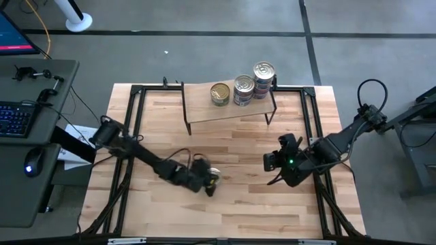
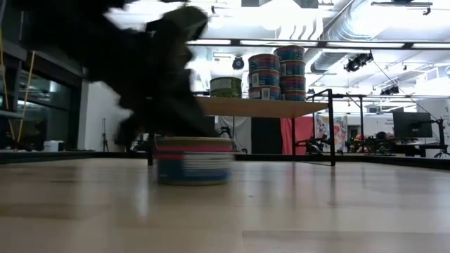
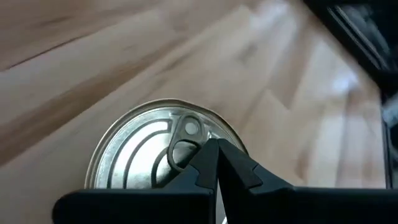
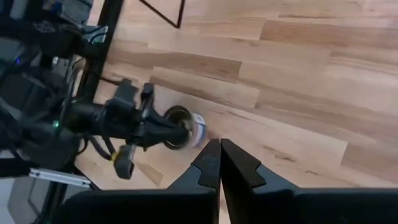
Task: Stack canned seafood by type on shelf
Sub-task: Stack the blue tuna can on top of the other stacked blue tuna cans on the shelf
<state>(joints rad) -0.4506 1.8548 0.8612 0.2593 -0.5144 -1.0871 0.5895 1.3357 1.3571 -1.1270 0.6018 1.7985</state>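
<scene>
One silver-lidded tin with a blue, white and red label stands flat on the tabletop, near the middle. My left gripper is over it, fingers shut, their tips above the lid by the pull tab. The shelf stands at the far edge. It carries a single gold-lidded tin and two stacks of silver-lidded tins. My right gripper is shut and hangs over the table's right half, touching nothing. My left gripper comes at the tin from above, slanting, with its shut fingers over the lid beside the pull-tab ring. Whether the tips touch the lid, I cannot tell. The tin stands upright with its base on the table.
A black metal frame runs along the table's left, right and far edges. The shelf's thin black legs stand on the table's far part. Bare wood lies between the two grippers and the shelf. A desk with a keyboard stands to the left.
</scene>
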